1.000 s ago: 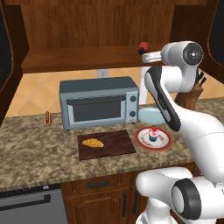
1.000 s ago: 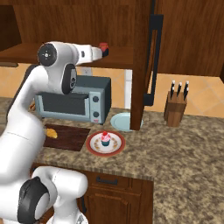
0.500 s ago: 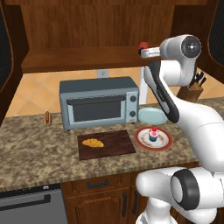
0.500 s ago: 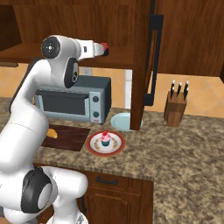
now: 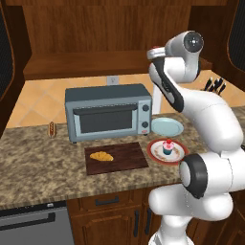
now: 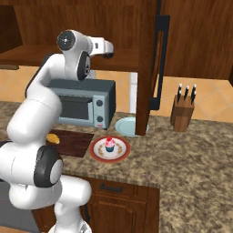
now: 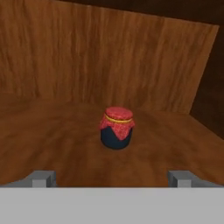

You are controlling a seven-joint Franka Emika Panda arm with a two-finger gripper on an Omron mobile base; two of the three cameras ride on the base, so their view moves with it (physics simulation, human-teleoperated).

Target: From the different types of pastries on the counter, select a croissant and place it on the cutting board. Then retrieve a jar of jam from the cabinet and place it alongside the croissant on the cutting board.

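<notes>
While its jaws stand spread wide and empty, the gripper (image 7: 112, 179) faces the jar of jam (image 7: 116, 127) dead ahead, upright on the cabinet (image 7: 65, 144) shelf, centred between the fingertips (image 7: 43, 178) but apart; the croissant (image 5: 102, 156) lies on the cutting board (image 5: 127, 160).

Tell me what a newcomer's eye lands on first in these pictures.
The white arm reaching up to the cabinet shelf, its gripper open. In the hand view the jar of jam stands upright on the shelf, straight ahead and untouched. Below, the croissant lies on the cutting board before the toaster oven.
</notes>
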